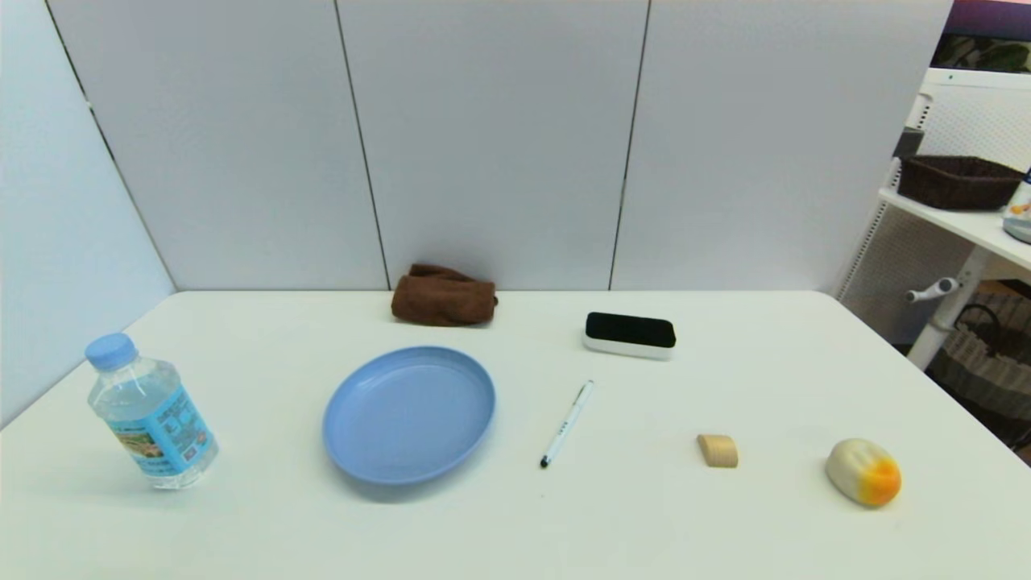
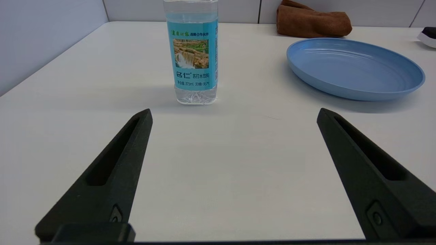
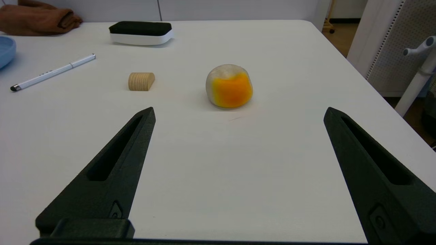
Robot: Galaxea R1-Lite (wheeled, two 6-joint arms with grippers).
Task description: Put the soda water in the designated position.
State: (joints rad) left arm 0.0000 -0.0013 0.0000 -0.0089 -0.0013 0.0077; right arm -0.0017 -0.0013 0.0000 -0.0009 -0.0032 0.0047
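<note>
Smooth white table (image 1: 564, 524) is stretching wide between grey panel walls. Round blue plastic plate (image 1: 409, 413) is sitting centre-left; the clear ribbed soda water bottle (image 1: 151, 414) is standing upright left of that plate, near the table's edge. Left gripper (image 2: 234, 114) is gaping wide, short of the bottle; right gripper (image 3: 239, 112) is gaping too.

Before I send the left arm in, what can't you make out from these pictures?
- Soda water: left wrist view's edge cuts off its cap; the head view shows the cap.
- Designated position: nothing marks it on the table in any view.
- Left gripper and right gripper: absent from the head view, fingers open in wrist views.
- Blue plate: mostly cut off in the right wrist view.
- Bottle label text: too small to read in the head view.
</note>
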